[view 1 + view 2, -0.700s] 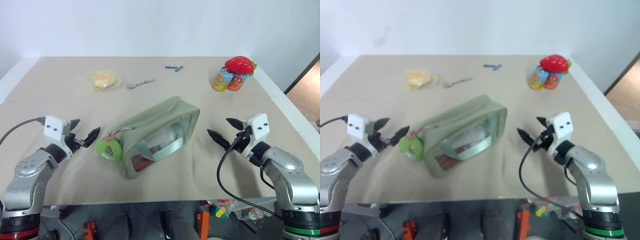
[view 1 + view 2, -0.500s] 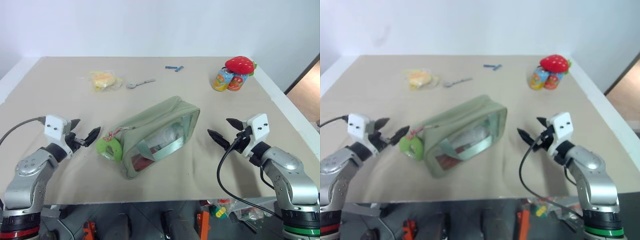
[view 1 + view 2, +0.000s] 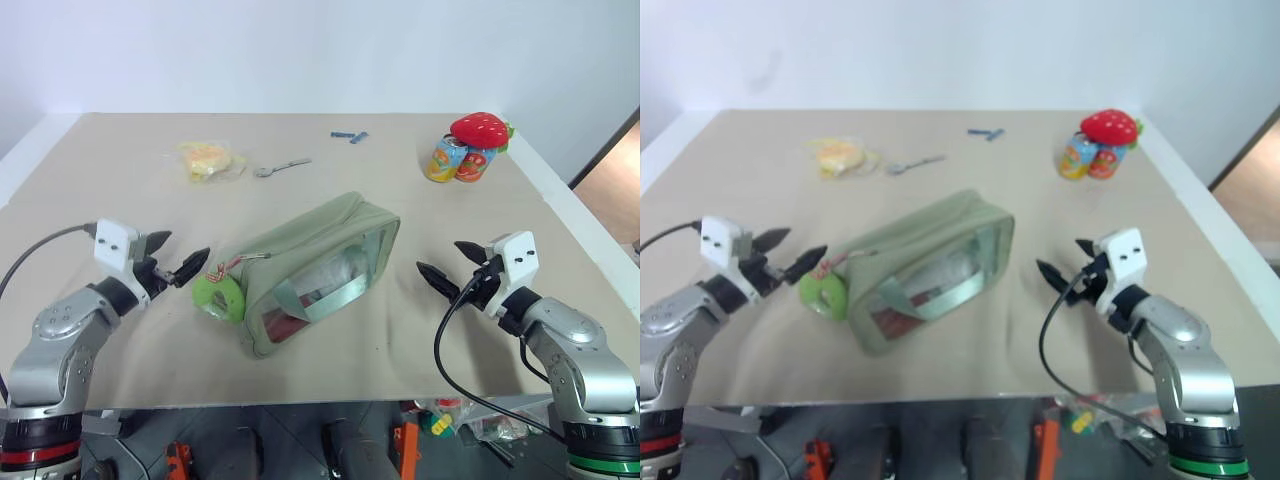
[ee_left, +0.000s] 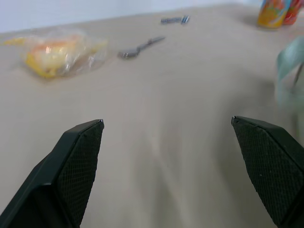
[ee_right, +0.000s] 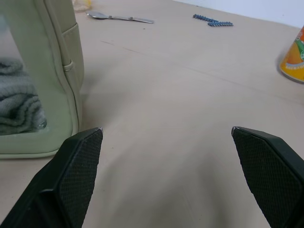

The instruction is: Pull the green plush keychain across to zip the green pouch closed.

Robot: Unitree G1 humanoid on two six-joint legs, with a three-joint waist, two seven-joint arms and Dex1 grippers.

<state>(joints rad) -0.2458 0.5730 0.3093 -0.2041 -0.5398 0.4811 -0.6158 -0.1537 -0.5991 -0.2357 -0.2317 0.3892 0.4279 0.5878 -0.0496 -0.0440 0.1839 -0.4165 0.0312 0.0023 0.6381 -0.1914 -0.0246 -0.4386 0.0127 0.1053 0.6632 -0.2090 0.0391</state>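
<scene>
Pincer fingers on the left pincer point(image 3: 178, 256) stand wide apart and empty; over the last moment this arm has edged toward the green plush keychain point(image 3: 218, 295), its near fingertip now just beside the ring but not touching. That reads as the approach to a grasp, with no pulling begun. The right pincer point(image 3: 450, 266) is also spread and empty, near the far end of the green pouch point(image 3: 318, 275), which lies slanted mid-tabletop point(image 3: 120, 210). Through its clear window show grey cloth and something red. Farther back sit a yellow bagged item point(image 3: 209, 160), a spoon point(image 3: 280, 167) and a strawberry plush point(image 3: 478, 128) on cans point(image 3: 458, 160).
</scene>
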